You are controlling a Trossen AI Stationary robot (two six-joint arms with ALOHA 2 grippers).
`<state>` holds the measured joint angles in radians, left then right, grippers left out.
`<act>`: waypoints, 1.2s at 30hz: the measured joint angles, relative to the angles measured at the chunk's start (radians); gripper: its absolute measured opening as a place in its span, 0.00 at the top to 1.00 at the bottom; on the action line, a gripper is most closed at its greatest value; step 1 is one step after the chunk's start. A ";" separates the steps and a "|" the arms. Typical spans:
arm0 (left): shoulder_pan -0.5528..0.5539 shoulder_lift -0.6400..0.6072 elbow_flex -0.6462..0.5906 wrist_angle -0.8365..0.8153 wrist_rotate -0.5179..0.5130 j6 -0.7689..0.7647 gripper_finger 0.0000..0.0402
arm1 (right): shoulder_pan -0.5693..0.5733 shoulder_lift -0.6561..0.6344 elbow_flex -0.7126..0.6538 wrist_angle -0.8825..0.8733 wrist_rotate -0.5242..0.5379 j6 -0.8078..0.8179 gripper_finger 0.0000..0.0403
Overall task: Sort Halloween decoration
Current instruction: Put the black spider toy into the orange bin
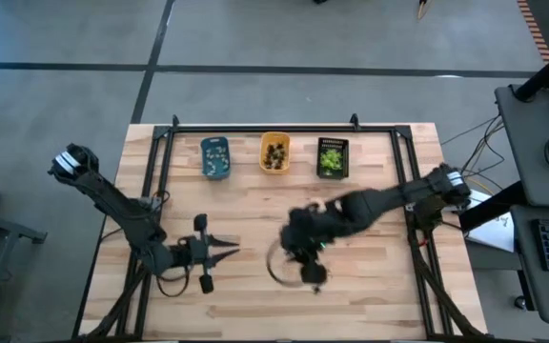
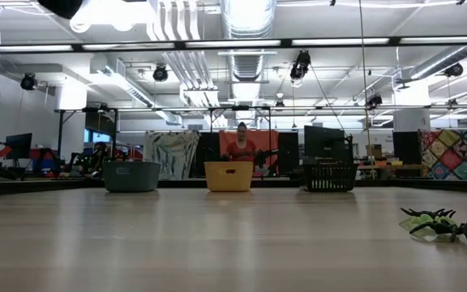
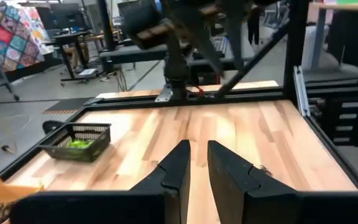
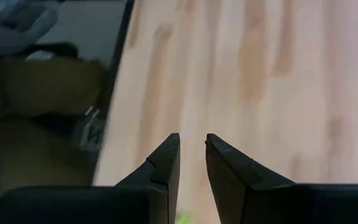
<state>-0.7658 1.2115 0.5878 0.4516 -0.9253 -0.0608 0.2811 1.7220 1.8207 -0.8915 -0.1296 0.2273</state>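
Halloween decoration (image 2: 440,222), spidery black and yellow-green plastic figures, lies on the smooth pale wooden table (image 1: 370,295), near the right gripper (image 1: 311,270), whose dark pointed fingers stand slightly apart, empty. The left gripper (image 1: 229,252), also slightly apart, moves farther off.
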 joint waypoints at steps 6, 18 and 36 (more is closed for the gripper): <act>0.025 0.150 0.107 -0.004 0.012 0.043 0.90 | 0.139 -0.080 -0.196 0.006 0.083 0.210 0.83; 0.196 0.427 0.298 -0.023 0.361 0.145 0.90 | 0.362 -0.162 -0.477 0.020 0.302 0.655 0.84; 0.370 0.702 0.456 -0.018 0.703 0.387 0.90 | 0.533 -0.162 -0.796 0.394 0.539 0.807 0.84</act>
<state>-0.3961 1.9134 1.0440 0.4340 -0.2222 0.3266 0.8139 1.5604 1.0249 -0.4975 0.4089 1.0343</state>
